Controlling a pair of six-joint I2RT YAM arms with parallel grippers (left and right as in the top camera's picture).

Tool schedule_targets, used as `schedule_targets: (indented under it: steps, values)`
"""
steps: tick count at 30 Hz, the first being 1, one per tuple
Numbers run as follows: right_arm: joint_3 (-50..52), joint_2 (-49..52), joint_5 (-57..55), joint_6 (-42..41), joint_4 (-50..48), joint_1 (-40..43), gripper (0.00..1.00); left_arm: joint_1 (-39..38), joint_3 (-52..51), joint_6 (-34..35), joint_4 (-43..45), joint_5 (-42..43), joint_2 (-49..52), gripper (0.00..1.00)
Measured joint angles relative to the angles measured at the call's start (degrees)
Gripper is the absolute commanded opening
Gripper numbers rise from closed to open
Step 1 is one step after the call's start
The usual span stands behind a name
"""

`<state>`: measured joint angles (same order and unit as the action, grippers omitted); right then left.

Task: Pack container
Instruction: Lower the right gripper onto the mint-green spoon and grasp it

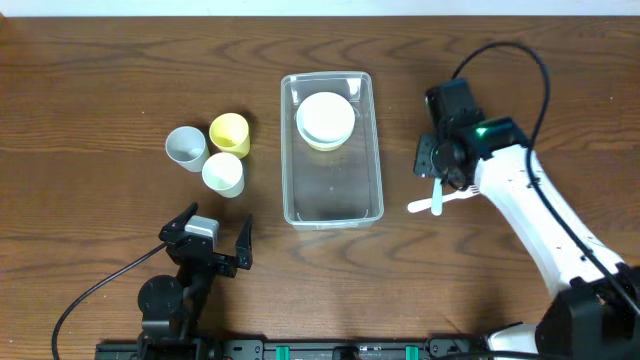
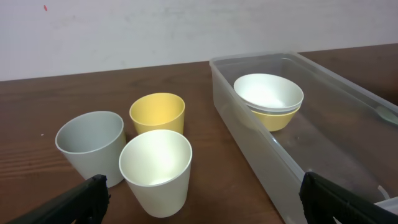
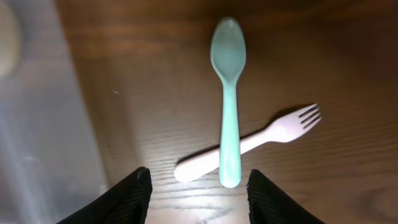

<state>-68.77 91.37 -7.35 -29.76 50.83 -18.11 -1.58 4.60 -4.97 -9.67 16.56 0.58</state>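
Observation:
The clear plastic container [image 1: 332, 200] stands at the table's middle and holds a white bowl [image 1: 326, 116] stacked in a yellow bowl at its far end; it also shows in the left wrist view [image 2: 261, 155]. A pale green spoon [image 3: 227, 99] lies across a white fork [image 3: 261, 140] on the table right of the container; in the overhead view they [image 1: 436, 204] lie below my right gripper. My right gripper [image 3: 198, 193] is open and empty, hovering over the spoon's handle end. My left gripper [image 1: 210, 240] is open and empty near the front edge, facing the cups.
Three cups stand left of the container: a grey cup [image 1: 186, 147], a yellow cup [image 1: 229, 132] and a white cup [image 1: 223, 174]. In the left wrist view the white cup [image 2: 155, 171] is nearest, between the fingers' line of sight.

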Motion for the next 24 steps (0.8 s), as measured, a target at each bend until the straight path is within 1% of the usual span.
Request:
schedule_targets:
  steps: [9,14,17,24]
  values:
    - [12.3,0.1,-1.5,-0.2,-16.6,0.8,0.45,0.0,0.0,0.0,0.0,0.0,0.0,0.98]
    - [19.0,0.1,-2.8,-0.2,-24.2,1.5,0.44,0.0,0.0,0.0,0.0,0.0,0.0,0.98]
    - [21.7,0.1,-3.3,0.1,-27.8,1.7,0.43,0.0,0.0,0.0,0.0,0.0,0.0,0.98]
    - [24.2,0.1,-4.9,0.5,-31.2,1.9,0.40,0.0,0.0,0.0,0.0,0.0,0.0,0.98]
